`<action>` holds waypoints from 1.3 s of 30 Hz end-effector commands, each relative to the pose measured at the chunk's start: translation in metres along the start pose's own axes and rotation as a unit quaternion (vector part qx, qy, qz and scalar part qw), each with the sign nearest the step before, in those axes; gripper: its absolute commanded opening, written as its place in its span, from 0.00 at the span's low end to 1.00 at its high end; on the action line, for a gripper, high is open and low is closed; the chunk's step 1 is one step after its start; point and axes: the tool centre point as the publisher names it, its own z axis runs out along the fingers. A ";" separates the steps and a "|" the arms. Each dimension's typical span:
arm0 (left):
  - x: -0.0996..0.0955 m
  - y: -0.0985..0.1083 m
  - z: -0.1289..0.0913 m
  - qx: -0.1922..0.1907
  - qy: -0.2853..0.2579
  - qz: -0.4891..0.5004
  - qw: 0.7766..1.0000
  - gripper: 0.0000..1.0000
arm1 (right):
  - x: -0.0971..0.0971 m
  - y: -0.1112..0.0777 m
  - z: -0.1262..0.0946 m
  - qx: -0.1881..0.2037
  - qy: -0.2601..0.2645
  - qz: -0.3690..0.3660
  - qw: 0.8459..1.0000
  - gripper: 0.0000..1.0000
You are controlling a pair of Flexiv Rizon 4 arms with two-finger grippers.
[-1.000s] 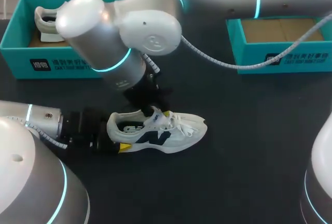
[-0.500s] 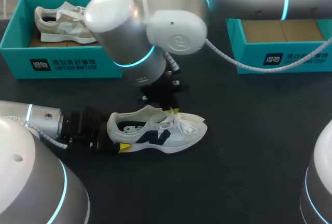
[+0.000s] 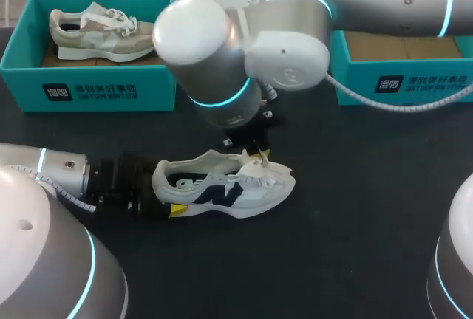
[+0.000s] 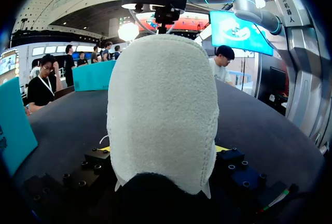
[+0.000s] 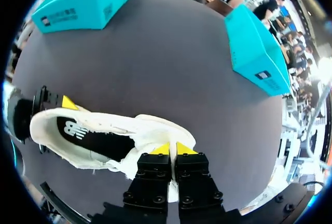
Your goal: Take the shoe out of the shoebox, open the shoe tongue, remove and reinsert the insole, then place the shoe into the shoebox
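Shoe (image 3: 222,188): white w/ dark side mark, lies on its sole on the black table (image 3: 355,223), toe toward the right arm's side, outside both boxes. Dark insole (image 3: 186,182) shows in the opening.

L gripper (image 3: 164,202): at the heel, low on the table. Left wrist view shows a yellow tip against each side of the heel, so it is clamped on the shoe.

R gripper (image 5: 170,149): above the lace area, pointing down. Yellow tips are pressed together on the tongue (image 5: 155,130), which stands lifted off the laces.

Right-hand shoebox (image 3: 399,83): teal, at the table's far right, brown cardboard floor showing; well apart from the shoe.

Left-hand shoebox (image 3: 89,90): teal, far left, holds a second shoe (image 3: 92,27), beige, lying along the box.
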 end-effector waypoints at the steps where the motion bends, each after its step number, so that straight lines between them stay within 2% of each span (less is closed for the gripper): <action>1: 0.000 0.003 0.003 0.000 0.000 0.000 1.000 0.00 | 0.004 0.002 0.022 0.006 -0.002 -0.032 0.999 0.00; 7: 0.000 0.003 0.003 0.000 0.000 0.000 1.000 0.00 | 0.007 -0.003 0.044 0.009 -0.025 -0.028 0.999 0.00; 11: 0.000 0.003 0.003 0.000 0.000 0.000 1.000 0.00 | 0.007 -0.007 0.051 0.012 -0.029 -0.016 0.999 0.00; 12: 0.000 0.003 0.003 0.000 0.000 0.000 1.000 0.00 | 0.006 -0.008 0.053 0.013 -0.031 -0.011 0.999 0.17; 13: 0.000 0.003 0.003 0.000 0.000 0.000 1.000 0.00 | 0.005 -0.008 0.054 0.012 -0.032 -0.007 0.999 0.29; 15: 0.000 0.003 0.003 0.000 0.000 0.000 1.000 0.00 | 0.004 -0.009 0.055 0.015 -0.037 -0.007 0.999 0.44; 16: 0.000 0.003 0.003 0.000 0.000 0.000 1.000 0.00 | 0.003 -0.009 0.056 0.015 -0.037 0.001 0.999 0.60; 17: 0.000 0.003 0.003 0.000 0.000 0.000 1.000 0.00 | 0.002 -0.009 0.055 0.016 -0.041 0.003 0.999 0.93; 18: 0.000 0.003 0.003 0.000 0.000 0.000 1.000 0.00 | 0.000 -0.009 0.052 0.013 -0.044 0.008 0.999 1.00; 23: 0.000 0.003 0.003 0.000 0.000 0.000 1.000 0.00 | -0.015 -0.004 0.027 -0.014 -0.051 0.044 0.998 1.00; 25: 0.000 0.003 0.003 0.000 0.000 0.000 1.000 0.00 | -0.017 0.001 0.010 -0.021 -0.060 0.046 0.997 1.00; 30: 0.000 0.003 0.003 0.000 0.000 0.000 1.000 0.00 | -0.025 0.012 -0.021 -0.060 -0.045 0.045 0.996 1.00; 33: 0.000 0.003 0.003 0.000 0.000 0.000 1.000 0.00 | -0.022 0.020 -0.040 -0.090 -0.023 0.036 0.995 1.00; 34: 0.000 0.003 0.003 0.000 0.000 0.000 1.000 0.00 | -0.018 0.025 -0.050 -0.110 -0.001 0.032 0.993 1.00; 37: 0.000 0.003 0.003 0.000 0.000 0.000 1.000 0.00 | -0.007 0.038 -0.075 -0.152 0.042 -0.012 0.987 1.00; 39: 0.000 0.003 0.003 0.000 0.000 0.000 1.000 0.00 | 0.004 0.047 -0.089 -0.167 0.068 -0.061 0.982 1.00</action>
